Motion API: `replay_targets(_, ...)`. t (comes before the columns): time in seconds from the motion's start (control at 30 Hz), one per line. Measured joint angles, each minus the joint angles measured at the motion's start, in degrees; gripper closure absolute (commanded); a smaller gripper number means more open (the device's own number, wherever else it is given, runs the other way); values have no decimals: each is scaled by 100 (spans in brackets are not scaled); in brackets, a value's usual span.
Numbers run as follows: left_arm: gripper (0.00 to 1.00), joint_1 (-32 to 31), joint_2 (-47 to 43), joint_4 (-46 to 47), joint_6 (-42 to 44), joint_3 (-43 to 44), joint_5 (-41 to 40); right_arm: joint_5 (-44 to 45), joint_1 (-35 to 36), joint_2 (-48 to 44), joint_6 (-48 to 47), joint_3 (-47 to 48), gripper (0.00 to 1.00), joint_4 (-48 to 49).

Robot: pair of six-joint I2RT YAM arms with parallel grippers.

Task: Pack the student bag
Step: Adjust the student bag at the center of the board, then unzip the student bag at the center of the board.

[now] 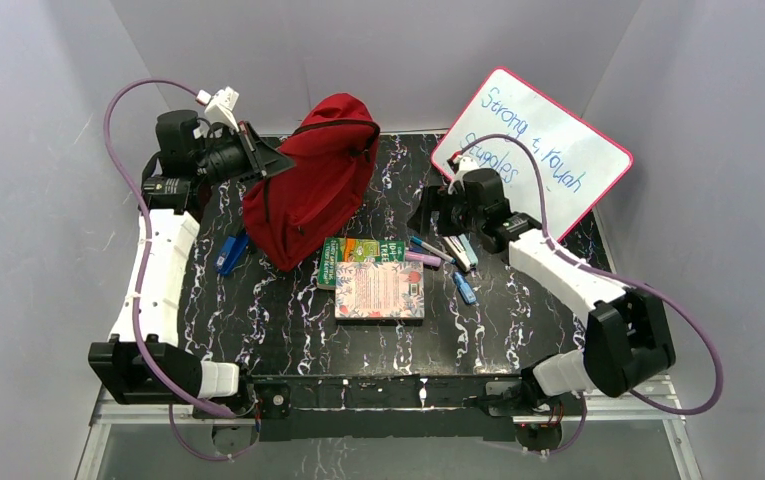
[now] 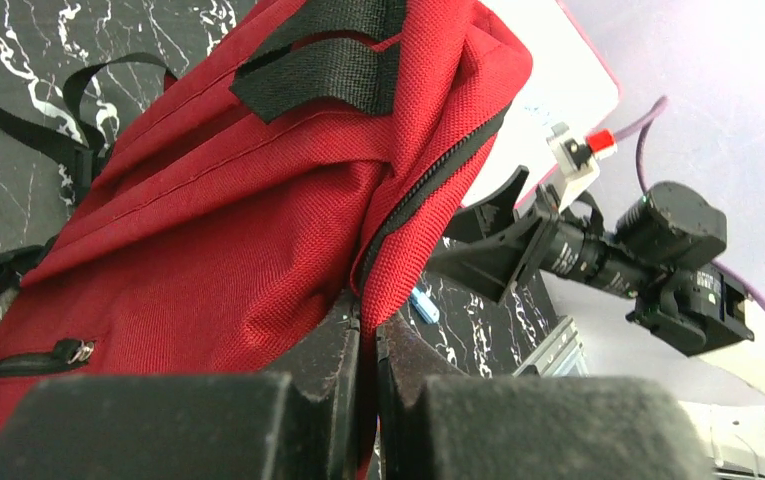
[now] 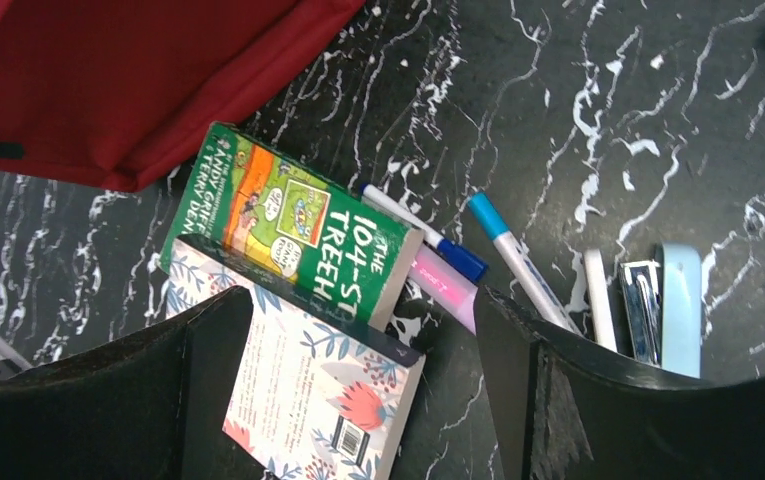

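Left gripper [image 2: 368,335], its fingers pressed together on a fold of red fabric beside the dark zipper, holds up the student bag [image 1: 308,190]. This soft red fabric backpack stands raised at the rear left of the black, white-veined tabletop [image 1: 258,320]. Right gripper [image 3: 358,350], jaws spread wide and holding nothing, hovers over the loose supplies just right of the bag. A pink-framed whiteboard [image 1: 548,140] leans at the rear right.

Packing appears to be at an early stage, as every visible supply lies outside the bag; whether anything is already inside cannot be told. In descending size, the supplies are:
- a floral-covered book [image 1: 380,290]
- a green paperback [image 3: 298,225] touching it
- a pale blue stapler [image 3: 680,310]
- a pink highlighter [image 3: 443,285]
- a blue-capped marker [image 3: 428,240]
- a light-blue-capped pen [image 3: 513,255]

A blue object [image 1: 230,252], too small to identify, lies left of the bag.
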Motion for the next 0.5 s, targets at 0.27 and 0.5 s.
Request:
replay_targets(0.27,100,-2,-199,-203,-4,-127,-142,-968,-391,393,2,203,10,872)
replay_targets(0.5,100,-2,-531,-363,-50,-380,-479,-1707,-645,1327,2,481,15,2212)
